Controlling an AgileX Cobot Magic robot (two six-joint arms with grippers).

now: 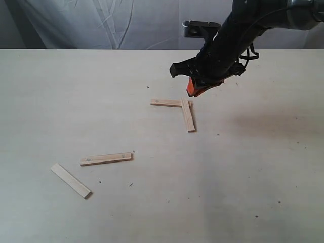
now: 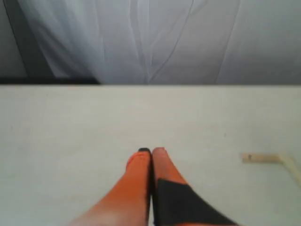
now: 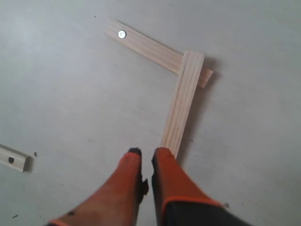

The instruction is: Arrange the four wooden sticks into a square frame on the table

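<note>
Two wooden sticks form an L near the middle of the table (image 1: 253, 177): one stick (image 1: 166, 103) lies crosswise, and a second stick (image 1: 188, 115) overlaps its right end. In the right wrist view the crosswise stick (image 3: 146, 47) has a small shiny metal disc, and the overlapping stick (image 3: 183, 103) ends at my fingertips. My right gripper (image 1: 195, 91) (image 3: 146, 155) hovers just above that L, its orange fingers slightly apart and empty. Two loose sticks (image 1: 106, 159) (image 1: 70, 180) lie at the front left. My left gripper (image 2: 151, 151) is shut and empty, high over bare table, and is out of the exterior view.
The left wrist view catches the L of sticks (image 2: 261, 158) far off to one side. One end of a loose stick (image 3: 13, 157) shows at the edge of the right wrist view. A white curtain (image 1: 126, 23) hangs behind the table's far edge.
</note>
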